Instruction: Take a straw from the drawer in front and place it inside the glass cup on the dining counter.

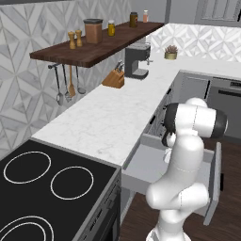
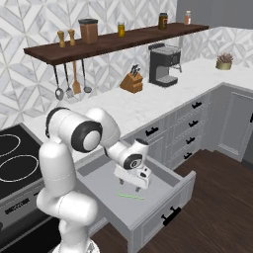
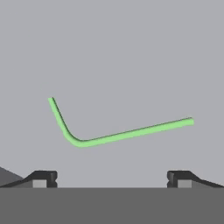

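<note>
Glossy white rounded arm (image 2: 59, 163), dark joint bands, dark fingertips (image 3: 43, 177)

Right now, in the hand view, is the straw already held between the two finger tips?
No: the straw lies flat on the grey floor of the drawer, apart from the open gripper, whose tips stand wide.

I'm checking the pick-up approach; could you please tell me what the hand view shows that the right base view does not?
Hand view: the straw's bent end, and the two fingertips spread wide, clear of it. Right base view: the drawer pulled out, its dark handle, and the gripper above the straw. Both: the green straw lying flat on the drawer's grey floor.
</note>
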